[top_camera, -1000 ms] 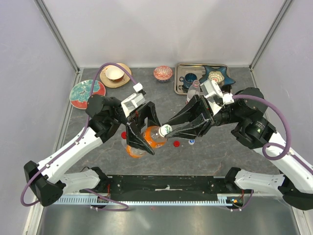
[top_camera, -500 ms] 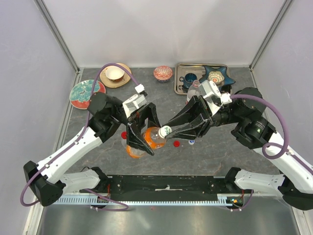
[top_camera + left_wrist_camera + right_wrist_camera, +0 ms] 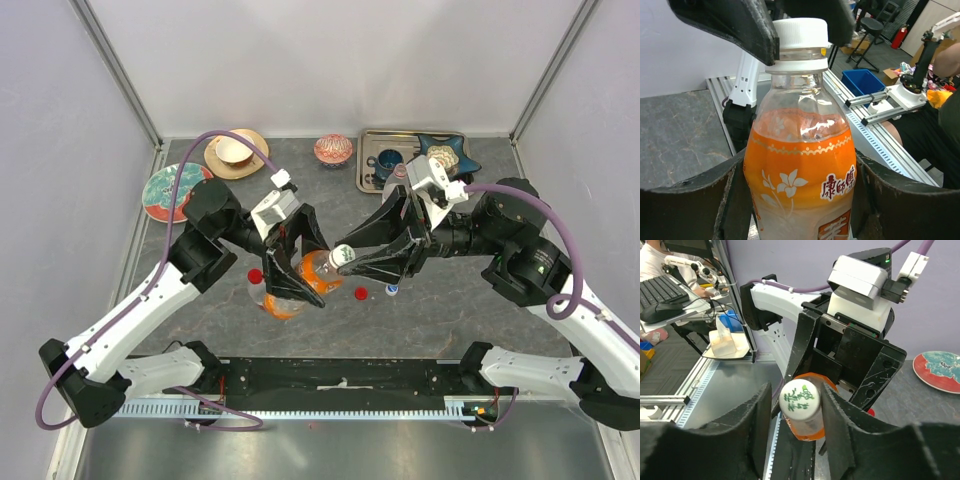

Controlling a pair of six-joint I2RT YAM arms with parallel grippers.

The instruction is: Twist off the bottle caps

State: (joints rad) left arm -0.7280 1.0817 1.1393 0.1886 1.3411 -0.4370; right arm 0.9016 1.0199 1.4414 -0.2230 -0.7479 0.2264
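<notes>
Orange bottle point(image 3: 800, 165) part-full, thin-walled, slick: left gripper point(image 3: 295, 288) clamps label band; right gripper point(image 3: 796, 405) flanks cap point(image 3: 801, 32), pinch unclear.

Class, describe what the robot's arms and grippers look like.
Left arm and right arm: white lower links, black joints, a looping purple cable each. Left gripper and right gripper: black, broad wedge-shaped fingers, white wrist module.

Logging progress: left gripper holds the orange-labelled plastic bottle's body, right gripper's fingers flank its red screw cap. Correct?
No: the screw cap on the orange-labelled plastic bottle is white, not red; the left wrist view shows it. The rest stands.
</notes>
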